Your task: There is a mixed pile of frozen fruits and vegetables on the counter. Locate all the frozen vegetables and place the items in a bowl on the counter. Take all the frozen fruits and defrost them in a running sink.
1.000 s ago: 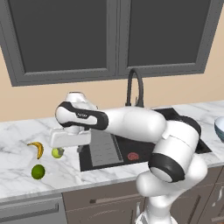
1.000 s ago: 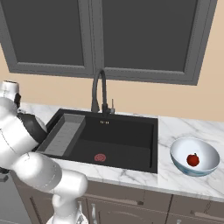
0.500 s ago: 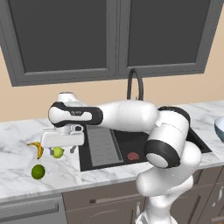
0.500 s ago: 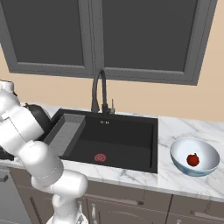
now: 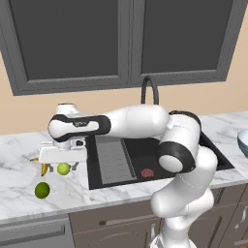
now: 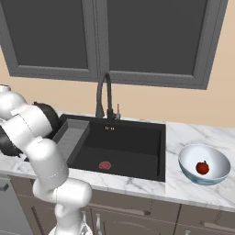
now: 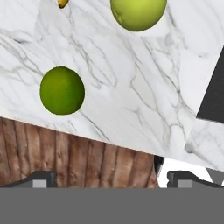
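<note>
The claw [image 5: 62, 163] hangs over the left part of the worktop [image 5: 19, 184], left of the sink [image 5: 145, 160], with its jaws spread wide and nothing between them. In the left base view the yellow-green ball [image 5: 63, 169] lies just under the claw, about between the finger tips, though whether they touch it cannot be told. The banana [image 5: 44, 169] lies just left of that ball, partly hidden by the hand, with both ends showing. The dark green ball [image 5: 42, 190] lies nearer the front edge of the worktop, apart from the claw and below-left of it.

In the hand view the yellow-green ball [image 7: 138, 13] sits at the top edge, ahead of the finger tips, the dark green ball [image 7: 62, 90] lies to its lower left on the marble, and a tip of the banana [image 7: 63, 3] peeks in at the top.

In the right base view the bowl [image 6: 204, 164] stands on the worktop right of the sink [image 6: 124, 147], well apart from the arm, and the red piece [image 6: 202, 167] rests inside it.
</note>
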Robot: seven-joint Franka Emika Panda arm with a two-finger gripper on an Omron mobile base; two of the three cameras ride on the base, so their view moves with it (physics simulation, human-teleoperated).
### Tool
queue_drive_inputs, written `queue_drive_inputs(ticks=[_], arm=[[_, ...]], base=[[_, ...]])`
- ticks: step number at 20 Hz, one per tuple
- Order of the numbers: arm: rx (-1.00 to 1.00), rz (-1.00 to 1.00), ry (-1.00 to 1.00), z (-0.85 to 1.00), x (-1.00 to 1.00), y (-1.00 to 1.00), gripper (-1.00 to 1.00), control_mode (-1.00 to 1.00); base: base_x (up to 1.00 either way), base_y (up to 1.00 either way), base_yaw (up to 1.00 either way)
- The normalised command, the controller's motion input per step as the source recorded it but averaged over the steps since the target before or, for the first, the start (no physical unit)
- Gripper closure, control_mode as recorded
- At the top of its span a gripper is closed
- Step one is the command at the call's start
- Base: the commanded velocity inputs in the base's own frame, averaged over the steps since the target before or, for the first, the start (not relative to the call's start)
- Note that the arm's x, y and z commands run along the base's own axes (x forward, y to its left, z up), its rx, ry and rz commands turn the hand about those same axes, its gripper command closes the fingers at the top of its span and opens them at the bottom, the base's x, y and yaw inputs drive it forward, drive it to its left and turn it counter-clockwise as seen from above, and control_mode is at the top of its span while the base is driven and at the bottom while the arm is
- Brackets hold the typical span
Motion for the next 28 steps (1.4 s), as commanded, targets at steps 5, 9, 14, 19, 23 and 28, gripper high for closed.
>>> queue_drive_inputs(ticks=[5, 9, 14, 19, 23, 28], arm=[[-0.1, -0.09, 0.04, -0.1, 0.12, 0.26, -1.0, -1.0], [-0.11, -0.08, 0.07, -0.08, 0.09, 0.26, -1.0, -1.0], [-0.1, -0.07, 0.08, -0.03, 0.03, 0.3, -1.0, -1.0], [-0.11, -0.04, 0.1, -0.04, 0.06, 0.32, -1.0, -1.0], [-0.1, -0.01, 0.07, -0.17, 0.18, 0.21, -1.0, -1.0], [-0.11, 0.0, 0.02, -0.21, 0.23, 0.18, -1.0, -1.0]], base=[[0.0, 0.0, 0.0], [0.0, 0.0, 0.0], [0.0, 0.0, 0.0], [0.0, 0.0, 0.0], [0.0, 0.0, 0.0], [0.0, 0.0, 0.0]])
